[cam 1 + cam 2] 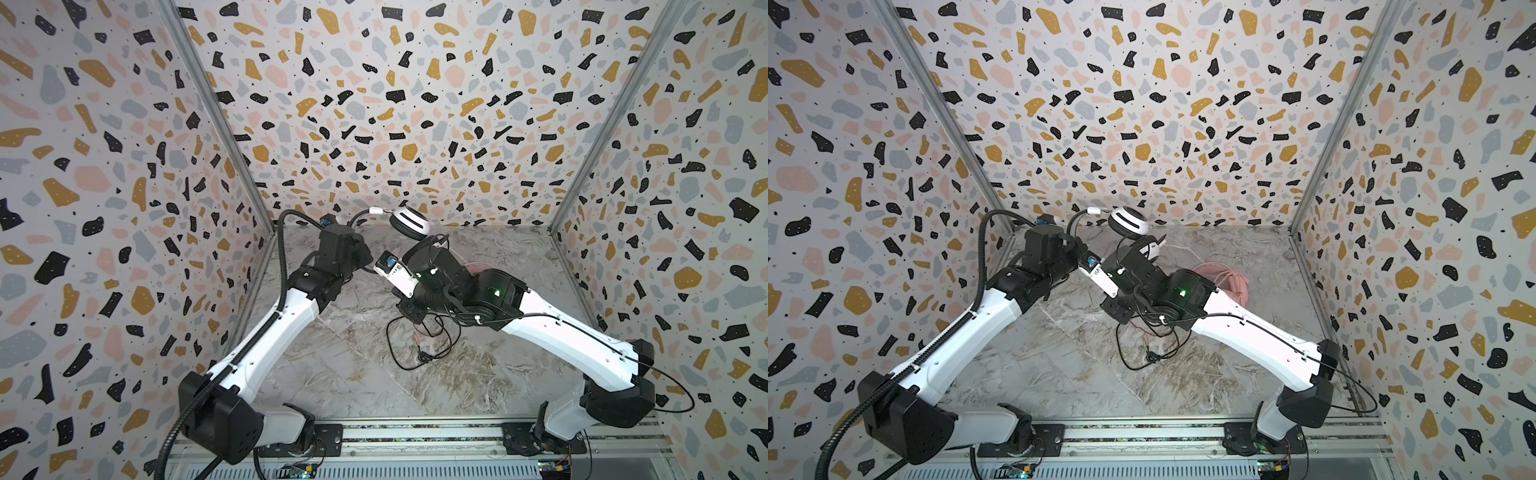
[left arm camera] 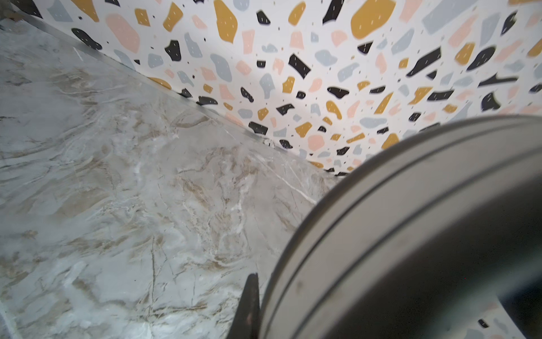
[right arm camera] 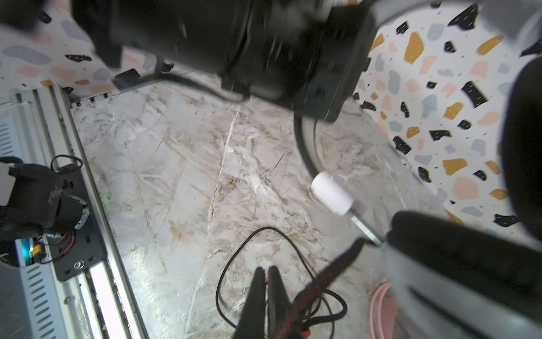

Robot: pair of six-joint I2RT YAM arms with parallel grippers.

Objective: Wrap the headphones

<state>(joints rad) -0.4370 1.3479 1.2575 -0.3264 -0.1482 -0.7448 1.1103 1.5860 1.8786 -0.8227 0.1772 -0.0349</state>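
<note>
Marble bench [image 1: 332, 374]: my left tool [image 1: 347, 228] clamps the white headphones [image 1: 411, 222] at twelve o'clock; right tool [image 3: 265, 290], pinching cable [image 3: 325, 277], should wind next.

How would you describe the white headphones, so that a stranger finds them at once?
Look at the foot of the back wall, near its middle. The white headphones hang there above the marble table, trailing a black cable. Black stripes on the ear cup set them apart from the all-pink pair nearby.

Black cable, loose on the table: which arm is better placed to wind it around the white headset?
Right. The right gripper pinches the black cable, while the left gripper holds the white headset up.
</note>
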